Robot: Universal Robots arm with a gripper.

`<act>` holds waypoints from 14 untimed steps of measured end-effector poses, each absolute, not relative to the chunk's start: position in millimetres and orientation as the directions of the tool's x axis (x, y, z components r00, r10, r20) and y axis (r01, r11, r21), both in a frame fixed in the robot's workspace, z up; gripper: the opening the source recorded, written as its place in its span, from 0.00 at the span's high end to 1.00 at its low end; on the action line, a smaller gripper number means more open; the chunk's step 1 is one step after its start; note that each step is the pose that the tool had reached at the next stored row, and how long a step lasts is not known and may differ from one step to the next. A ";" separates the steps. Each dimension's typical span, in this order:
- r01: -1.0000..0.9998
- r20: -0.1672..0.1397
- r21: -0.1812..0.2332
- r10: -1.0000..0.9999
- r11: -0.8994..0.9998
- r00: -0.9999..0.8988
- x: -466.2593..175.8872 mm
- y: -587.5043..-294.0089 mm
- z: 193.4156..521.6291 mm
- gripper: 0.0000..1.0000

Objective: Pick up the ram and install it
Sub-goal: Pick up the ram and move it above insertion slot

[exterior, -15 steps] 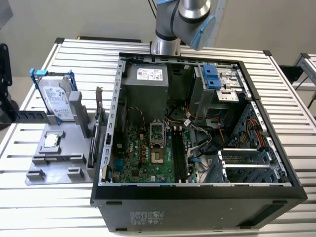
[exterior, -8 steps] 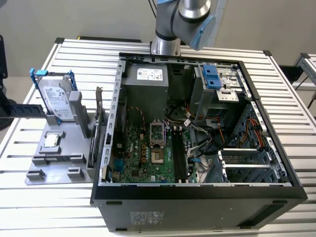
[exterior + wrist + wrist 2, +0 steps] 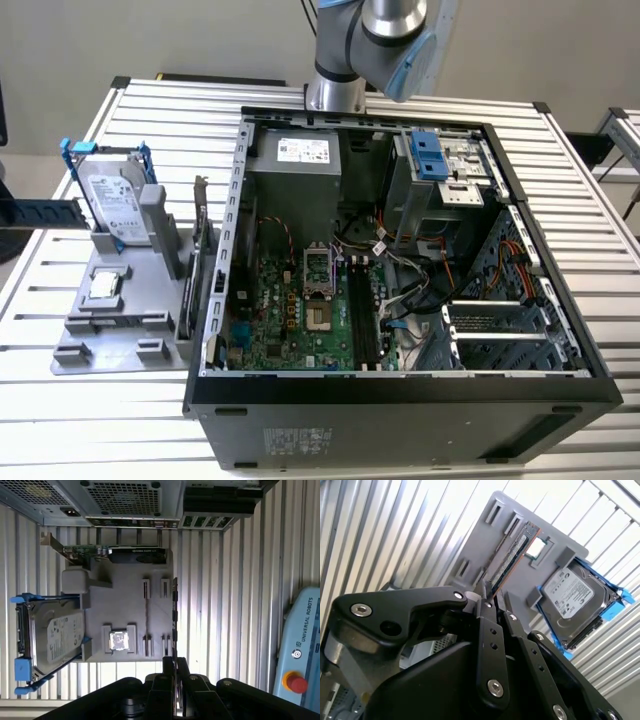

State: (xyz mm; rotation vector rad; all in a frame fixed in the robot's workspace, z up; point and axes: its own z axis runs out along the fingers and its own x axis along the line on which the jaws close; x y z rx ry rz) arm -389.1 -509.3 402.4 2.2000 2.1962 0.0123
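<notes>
Hand [image 3: 175,664] narrow, pinched flat on one end of the ram [image 3: 174,615], so the stick juts out straight and edge-on, apparently clear above the grey holder tray [image 3: 125,610]; this grip probably keeps its long edges free. Beyond it, the tray carries a chip [image 3: 119,641], hard drive [image 3: 55,635] and expansion card [image 3: 130,555]. The open computer case [image 3: 240,200] sits on the desk [image 3: 150,110] at the exterior view's right of the tray, with loose cables [image 3: 415,290] crowding the memory slots [image 3: 362,320].

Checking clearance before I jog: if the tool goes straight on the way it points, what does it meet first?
Probably the gray holder, near its edge beside the slatted table; the held ram would touch first. Depth is unclear.
</notes>
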 end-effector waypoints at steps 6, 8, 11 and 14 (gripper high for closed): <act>1.000 -0.018 0.029 1.000 -0.001 0.002 -389.0 -509.3 403.0 1.00; 1.000 -0.018 0.029 1.000 -0.001 0.002 -389.0 -509.4 403.0 1.00; 1.000 -0.018 0.029 1.000 -0.001 0.002 -388.4 -509.3 403.1 1.00; 1.000 -0.018 0.029 1.000 -0.001 0.002 -385.8 -509.2 403.0 1.00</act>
